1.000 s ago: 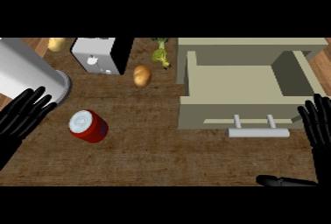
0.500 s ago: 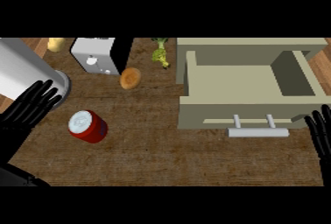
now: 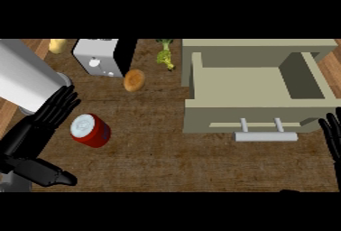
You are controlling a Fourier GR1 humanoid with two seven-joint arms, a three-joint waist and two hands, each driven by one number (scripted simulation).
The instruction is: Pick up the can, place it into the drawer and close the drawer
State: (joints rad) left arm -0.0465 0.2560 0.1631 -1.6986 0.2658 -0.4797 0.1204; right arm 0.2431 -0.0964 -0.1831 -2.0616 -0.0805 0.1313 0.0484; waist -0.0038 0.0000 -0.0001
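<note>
Fingers of the black left hand (image 3: 41,128) were stretched straight and spread, just left of the red cylindrical can with a pale lid (image 3: 90,130), holding nothing. That can stood upright on the brown wooden counter (image 3: 166,158), well apart from the open beige drawer with a pale bar handle (image 3: 256,90). A sideways touch from flat fingers could have tipped it over or slid it away. At the right edge, the right hand (image 3: 332,137) rested open, fingers up.
</note>
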